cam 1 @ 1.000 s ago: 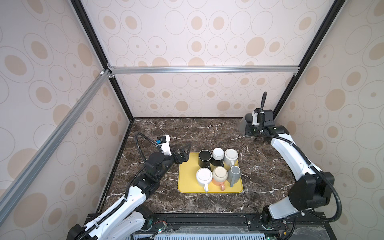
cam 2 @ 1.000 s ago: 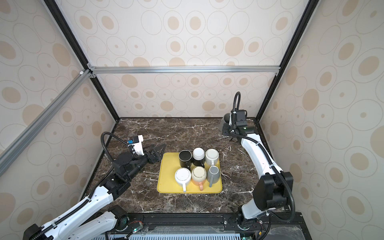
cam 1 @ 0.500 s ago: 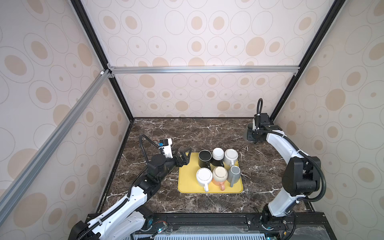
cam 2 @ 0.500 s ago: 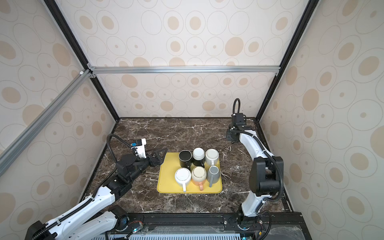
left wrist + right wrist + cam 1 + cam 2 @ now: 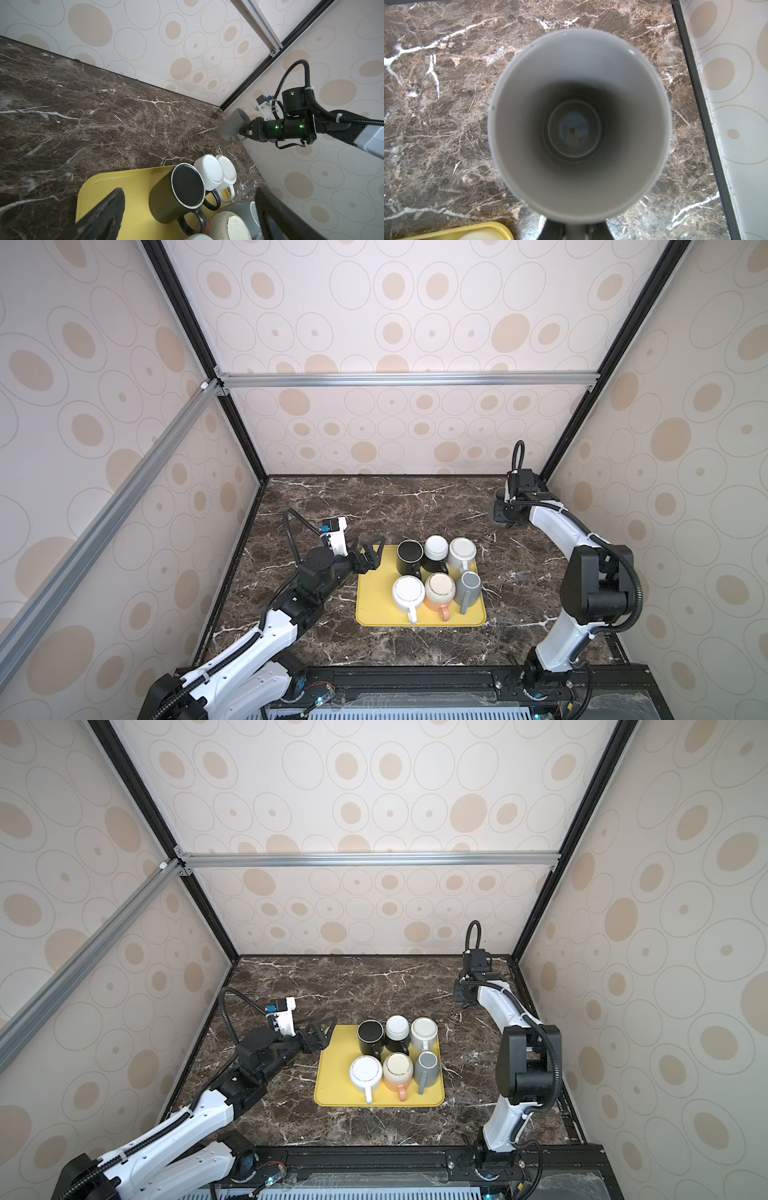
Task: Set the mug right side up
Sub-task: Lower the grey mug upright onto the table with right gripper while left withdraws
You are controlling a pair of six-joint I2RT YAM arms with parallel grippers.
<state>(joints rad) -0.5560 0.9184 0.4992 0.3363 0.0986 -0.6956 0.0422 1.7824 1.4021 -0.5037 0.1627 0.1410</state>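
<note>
While your right claw [image 5: 242, 133] pinches the grey mug [image 5: 231, 123] by its handle, it could pivot and drop; left claw [image 5: 372, 554] stands spread.

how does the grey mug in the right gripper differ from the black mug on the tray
The grey mug is clamped by its handle in the right gripper; the black mug stands free on the yellow tray. The grey mug shows its open mouth; the black mug is base up. Both are straight-sided with one handle.

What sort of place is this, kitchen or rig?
Probably a lab test cell: patterned walls on a metal frame box in a marble tabletop, with two robot arms and a yellow tray of mugs.
</note>
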